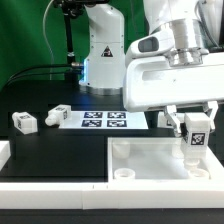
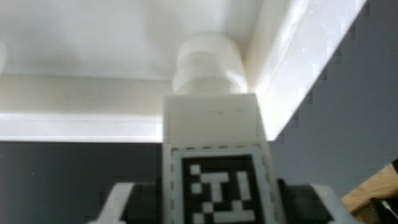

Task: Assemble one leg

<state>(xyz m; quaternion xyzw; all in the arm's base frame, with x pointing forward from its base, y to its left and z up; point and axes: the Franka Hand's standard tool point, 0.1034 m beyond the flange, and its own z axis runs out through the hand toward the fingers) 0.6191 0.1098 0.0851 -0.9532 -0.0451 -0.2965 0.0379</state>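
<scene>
Over the right side of the exterior view, the jaws are closed on the leg (image 1: 197,136), pressing it from both sides and holding it upright with a black-and-white tag facing the camera. The leg hangs over the far right part of the large white panel (image 1: 150,160), which lies flat on the black desk (image 1: 60,145). Its lower end is still a little above the panel's surface.

From the wrist view, the leg's narrow rounded end points into a corner of the panel where two raised rims meet. That end is not yet seated there; whether it is touching cannot be told.

Well apart, toward the exterior view's left, a second leg (image 1: 25,122) and a third leg (image 1: 57,115) lie loose on the desk. The third is just beside the marker board (image 1: 101,120), which lies behind the panel.
</scene>
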